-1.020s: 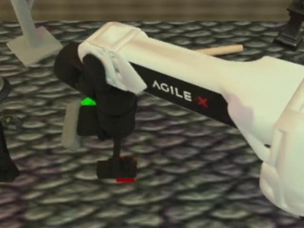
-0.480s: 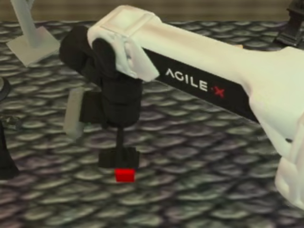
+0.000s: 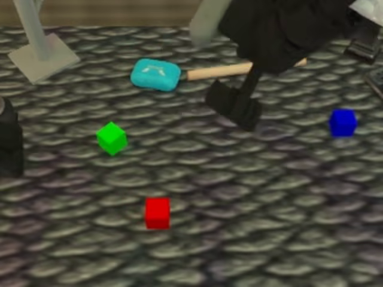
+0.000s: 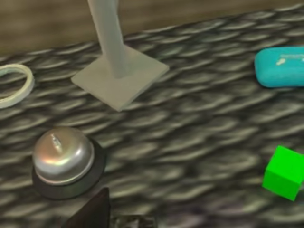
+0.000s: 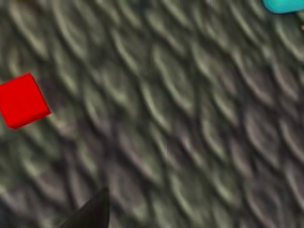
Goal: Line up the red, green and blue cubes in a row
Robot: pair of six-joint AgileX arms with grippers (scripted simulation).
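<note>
To the left of the right tool [image 3: 234,109], whose opening I cannot tell, the red cube [image 3: 157,213] is sitting loose; a careless sweep risks knocking it.

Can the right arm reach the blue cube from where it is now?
Probably yes. The blue cube sits alone on the table's right side, with nothing on or beside it. The right claw hangs above the table to its left, holding nothing, with only bare mat between them.
</note>
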